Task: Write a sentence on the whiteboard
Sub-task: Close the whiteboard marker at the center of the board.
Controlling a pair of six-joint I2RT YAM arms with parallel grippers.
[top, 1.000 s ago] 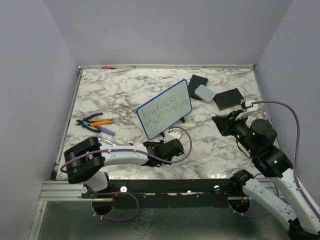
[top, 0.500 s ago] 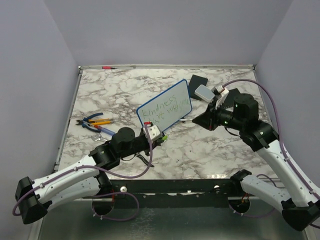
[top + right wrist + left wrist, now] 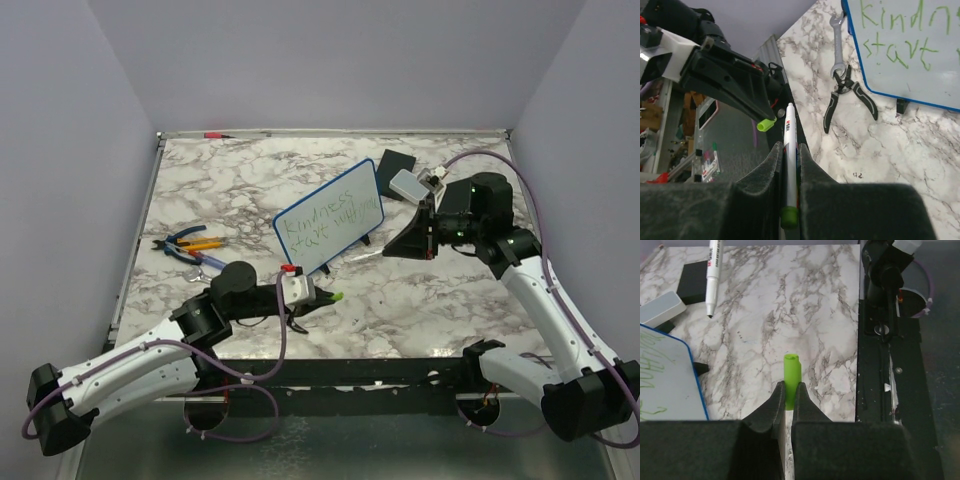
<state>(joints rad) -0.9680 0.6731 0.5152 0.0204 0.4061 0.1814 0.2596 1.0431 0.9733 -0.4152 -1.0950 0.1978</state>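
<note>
The whiteboard [image 3: 330, 218] with a blue frame stands tilted at the table's middle. The sentence [image 3: 332, 220] is in green, in two lines starting "Kindness start". It also shows in the right wrist view [image 3: 890, 35]. My left gripper [image 3: 320, 297] is shut on a green marker cap [image 3: 332, 296], in front of the whiteboard; the cap [image 3: 791, 376] sticks out past its fingertips. My right gripper [image 3: 390, 248] is shut on a white marker [image 3: 367, 254], just right of the board. The marker [image 3: 789, 145] points toward the cap [image 3: 766, 124], a short gap apart.
Blue-handled pliers [image 3: 185, 242] and a wrench [image 3: 206, 262] lie at the left. Two black pads [image 3: 397, 163] [image 3: 458, 197] and a small grey box [image 3: 408, 184] lie at the back right. A red marker [image 3: 215, 133] lies on the far edge.
My left arm has lifted the cap. My right arm has reached in toward the whiteboard, bringing the marker close to the cap.
</note>
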